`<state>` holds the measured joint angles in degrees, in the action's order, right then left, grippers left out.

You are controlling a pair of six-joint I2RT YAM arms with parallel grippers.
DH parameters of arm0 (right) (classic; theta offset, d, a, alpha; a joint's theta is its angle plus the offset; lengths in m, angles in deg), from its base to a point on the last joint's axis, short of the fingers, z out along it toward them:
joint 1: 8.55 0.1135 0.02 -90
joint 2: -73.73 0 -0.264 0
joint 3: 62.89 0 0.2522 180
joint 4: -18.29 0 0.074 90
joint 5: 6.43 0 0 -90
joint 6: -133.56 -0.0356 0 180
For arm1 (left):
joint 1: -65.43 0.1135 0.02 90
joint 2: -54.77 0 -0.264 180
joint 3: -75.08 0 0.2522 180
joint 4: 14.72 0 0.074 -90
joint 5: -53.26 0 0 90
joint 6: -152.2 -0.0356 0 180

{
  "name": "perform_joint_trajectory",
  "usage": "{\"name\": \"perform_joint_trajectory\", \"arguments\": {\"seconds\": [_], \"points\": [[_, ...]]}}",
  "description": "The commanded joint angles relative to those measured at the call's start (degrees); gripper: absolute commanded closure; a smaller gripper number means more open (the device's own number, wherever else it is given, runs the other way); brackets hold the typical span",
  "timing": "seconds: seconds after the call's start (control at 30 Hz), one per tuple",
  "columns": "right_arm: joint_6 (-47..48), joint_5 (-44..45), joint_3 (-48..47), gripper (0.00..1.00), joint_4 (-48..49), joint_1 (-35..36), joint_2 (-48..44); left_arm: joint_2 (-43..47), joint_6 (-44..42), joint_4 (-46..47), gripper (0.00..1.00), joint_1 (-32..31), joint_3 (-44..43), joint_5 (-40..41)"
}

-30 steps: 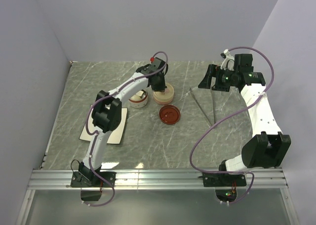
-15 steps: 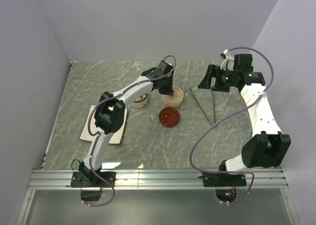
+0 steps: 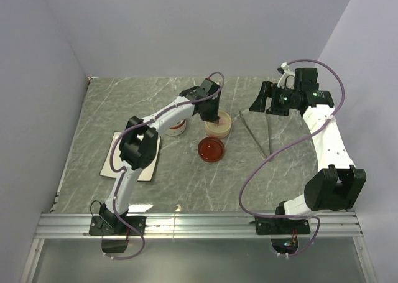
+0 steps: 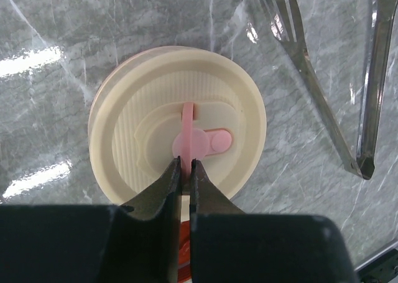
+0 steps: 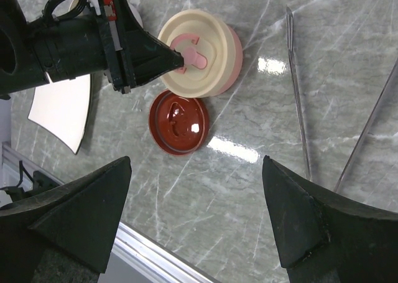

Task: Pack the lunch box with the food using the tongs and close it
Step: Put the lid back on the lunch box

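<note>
- The marble table [image 3: 93, 121] carries everything. Both grippers hang over its far half.
- The white square plate [image 5: 62, 106] lies well back from the left gripper [image 4: 185, 168], towards that arm's base. The arm covers part of it from above.
- The tongs [image 4: 373, 78] lie flat, untouched, just to the right of the left gripper and below the right gripper [image 5: 196, 162]. Their joined end points towards the arm bases. The right gripper's fingers stand wide apart, holding nothing.
- The lunch box [image 4: 137, 109], a round cream box with its lid on, sits directly under the left gripper's tips. We cannot see its contents.
- A red dish [image 5: 180, 121] lies beside the box, just base-ward of the left gripper, whose fingers partly hide it in the wrist view.
- A second round container [image 3: 177, 129] sits left of that gripper, mostly behind the arm. We cannot make out any food in it.
- The pink tab [image 4: 196, 140] on the lid is pinched between the closed left fingers.
</note>
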<state>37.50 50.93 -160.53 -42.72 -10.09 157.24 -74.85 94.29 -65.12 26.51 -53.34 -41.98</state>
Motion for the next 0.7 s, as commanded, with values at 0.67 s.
{"name": "perform_joint_trajectory", "arguments": {"seconds": [0.67], "points": [[2.5,-3.6,-2.5,0.07,-1.4,-0.5,-0.2,-4.2,-14.3,-6.7,1.0,1.9,3.1,-17.1]]}}
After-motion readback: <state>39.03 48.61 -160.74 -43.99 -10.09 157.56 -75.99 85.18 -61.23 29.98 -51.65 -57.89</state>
